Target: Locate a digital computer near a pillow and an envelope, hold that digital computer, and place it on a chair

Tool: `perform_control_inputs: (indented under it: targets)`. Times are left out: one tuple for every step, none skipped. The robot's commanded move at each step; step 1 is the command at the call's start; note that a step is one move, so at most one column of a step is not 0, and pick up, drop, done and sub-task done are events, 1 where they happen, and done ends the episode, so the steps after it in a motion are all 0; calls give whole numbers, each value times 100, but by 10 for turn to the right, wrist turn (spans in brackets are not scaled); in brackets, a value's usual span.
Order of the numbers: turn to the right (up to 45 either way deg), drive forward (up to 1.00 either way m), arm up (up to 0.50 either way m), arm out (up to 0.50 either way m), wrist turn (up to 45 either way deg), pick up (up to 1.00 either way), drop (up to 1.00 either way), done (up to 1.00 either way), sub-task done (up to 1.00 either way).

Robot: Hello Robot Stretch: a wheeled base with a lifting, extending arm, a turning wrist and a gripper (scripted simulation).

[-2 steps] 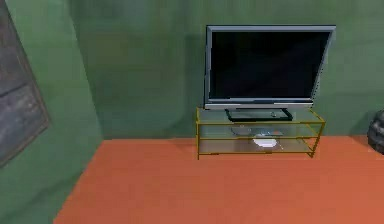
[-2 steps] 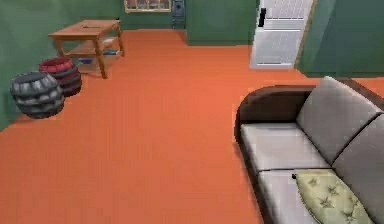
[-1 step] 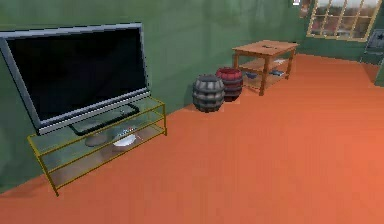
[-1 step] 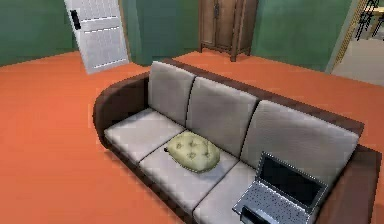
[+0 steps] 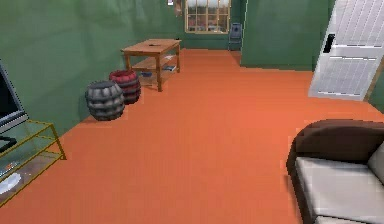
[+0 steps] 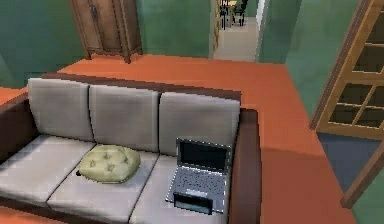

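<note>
The digital computer (image 6: 200, 168), a grey laptop with its lid up, sits on the right-hand seat cushion of the sofa (image 6: 60, 105), close to the brown arm. Its front edge runs into a dark shape at the picture's bottom that I cannot make out. A round, pale green pillow (image 6: 110, 163) lies on the middle cushion, just beside the laptop and apart from it. The sofa is cut off at the left and at the bottom.

I cannot tell how my arm is posed, nor how my gripper is set.

Behind the sofa the orange floor runs to green walls, a wooden wardrobe (image 6: 105, 25) and a doorway (image 6: 235, 25). In the forward view a wooden table (image 5: 152, 48) stands near a window (image 5: 207, 15), with a grey barrel (image 5: 104, 100) and a red barrel (image 5: 126, 85) by the left wall. A white door (image 5: 352, 50) is at the right. A brown seat (image 5: 335, 165) is cut off at the lower right corner.
</note>
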Motion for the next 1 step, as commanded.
perform_control_inputs:
  targets:
    - [0,0,42,0,0,0,0,0,0]
